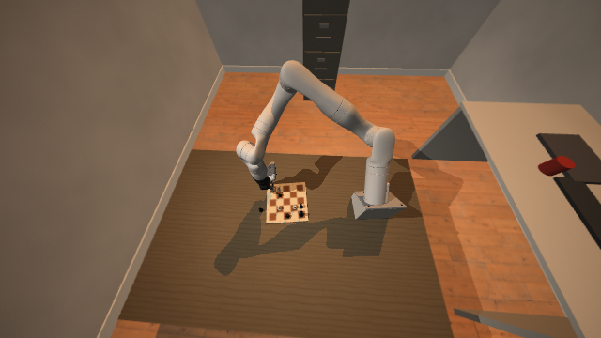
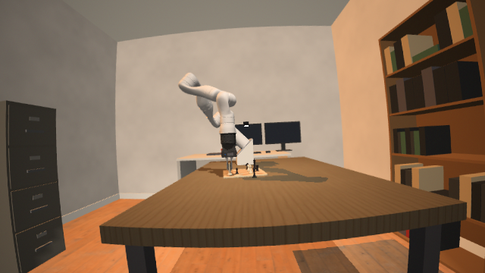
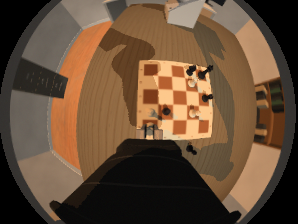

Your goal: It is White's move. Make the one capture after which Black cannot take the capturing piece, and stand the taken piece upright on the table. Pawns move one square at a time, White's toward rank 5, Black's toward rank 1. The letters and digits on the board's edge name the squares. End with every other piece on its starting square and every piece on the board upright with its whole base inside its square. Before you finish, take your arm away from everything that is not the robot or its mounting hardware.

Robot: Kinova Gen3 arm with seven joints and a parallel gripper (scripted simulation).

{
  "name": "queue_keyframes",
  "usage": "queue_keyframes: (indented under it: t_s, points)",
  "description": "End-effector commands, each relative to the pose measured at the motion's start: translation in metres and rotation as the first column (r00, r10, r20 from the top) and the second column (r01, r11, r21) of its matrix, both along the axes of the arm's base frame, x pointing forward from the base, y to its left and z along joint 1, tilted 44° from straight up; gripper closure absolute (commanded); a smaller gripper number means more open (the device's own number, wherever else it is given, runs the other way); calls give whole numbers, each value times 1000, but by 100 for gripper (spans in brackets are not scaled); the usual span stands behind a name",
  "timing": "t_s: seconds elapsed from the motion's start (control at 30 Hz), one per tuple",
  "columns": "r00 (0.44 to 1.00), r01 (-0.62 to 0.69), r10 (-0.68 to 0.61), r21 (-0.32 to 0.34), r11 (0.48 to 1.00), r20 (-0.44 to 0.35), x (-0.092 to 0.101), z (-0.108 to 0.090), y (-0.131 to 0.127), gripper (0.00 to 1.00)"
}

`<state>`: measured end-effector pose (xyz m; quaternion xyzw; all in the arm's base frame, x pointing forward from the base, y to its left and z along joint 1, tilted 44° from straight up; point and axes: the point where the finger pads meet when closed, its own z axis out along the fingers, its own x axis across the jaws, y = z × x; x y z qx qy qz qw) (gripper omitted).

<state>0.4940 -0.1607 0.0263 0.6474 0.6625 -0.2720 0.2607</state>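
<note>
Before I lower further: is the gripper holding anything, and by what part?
Yes. The gripper is shut on a small pale chess piece at the board's edge; which part it grips cannot be told.
</note>
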Motion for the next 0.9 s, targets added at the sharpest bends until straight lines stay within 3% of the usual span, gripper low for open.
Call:
queue_keyframes:
  t_s: [0.0, 0.87]
  points:
    - [1000, -1, 1, 1, 1000, 1, 1, 0, 1, 100]
    - [1000, -1, 1, 1, 1000, 1, 1, -2, -2, 100]
